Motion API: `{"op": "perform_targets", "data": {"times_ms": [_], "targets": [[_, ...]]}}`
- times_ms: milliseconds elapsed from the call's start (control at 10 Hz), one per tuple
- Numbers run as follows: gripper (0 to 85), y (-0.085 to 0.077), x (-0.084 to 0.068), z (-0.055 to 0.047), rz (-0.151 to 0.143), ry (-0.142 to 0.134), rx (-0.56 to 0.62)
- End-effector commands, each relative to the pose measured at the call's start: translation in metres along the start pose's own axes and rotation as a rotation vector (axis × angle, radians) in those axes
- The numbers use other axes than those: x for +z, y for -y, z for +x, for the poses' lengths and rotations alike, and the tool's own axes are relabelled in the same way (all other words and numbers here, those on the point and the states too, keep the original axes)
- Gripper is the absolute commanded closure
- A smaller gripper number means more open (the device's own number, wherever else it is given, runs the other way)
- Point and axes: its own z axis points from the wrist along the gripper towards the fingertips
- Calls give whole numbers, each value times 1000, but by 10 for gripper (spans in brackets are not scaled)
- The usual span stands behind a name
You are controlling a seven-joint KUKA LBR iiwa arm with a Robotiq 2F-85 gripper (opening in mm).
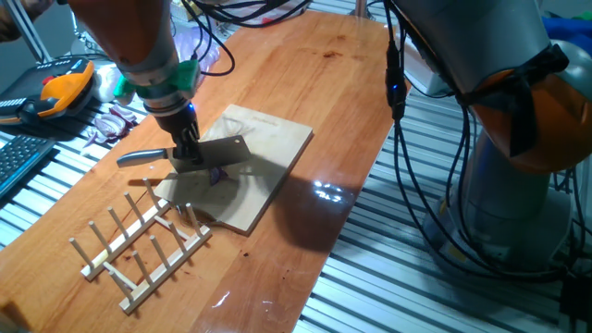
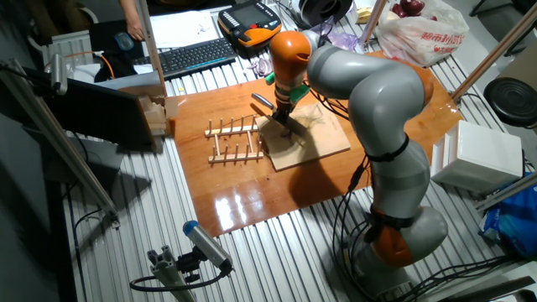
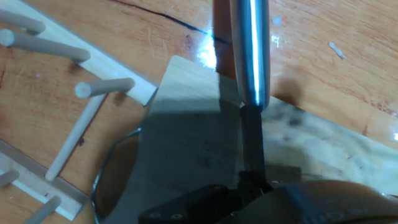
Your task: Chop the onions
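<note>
A pale wooden board [image 1: 268, 148] lies on the table. On it, just under the blade, sits a tiny purple bit of the onions [image 1: 219, 175]. My gripper [image 1: 190, 151] is shut on a steel cleaver [image 1: 222, 151], with the handle sticking out to the left and the flat blade low over the board. In the hand view the round metal handle [image 3: 250, 50] runs up the frame and the blade [image 3: 186, 155] shows as a thin dark strip over the board [image 3: 323, 146]; the onions are hidden there. The other fixed view shows the gripper [image 2: 284, 113] over the board [image 2: 323, 138].
A wooden peg rack [image 1: 139, 245] stands right beside the board's near-left edge. A loose pile of purple onion strips [image 1: 113, 122] lies at the table's left edge, near an orange teach pendant [image 1: 60, 88] and a keyboard [image 1: 14, 162]. Cables [image 1: 402, 139] hang at the right.
</note>
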Motion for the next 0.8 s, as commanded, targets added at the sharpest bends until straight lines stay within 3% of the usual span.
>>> {"op": "perform_targets", "data": {"times_ms": [0, 300, 500, 600, 700], "targets": [[850, -1, -1, 0, 2, -2, -1], [850, -1, -1, 0, 26, -27, 2], [850, -1, -1, -1, 31, -30, 3], [850, -1, -2, -1, 18, -25, 1], [850, -1, -3, -1, -28, -5, -1]]}}
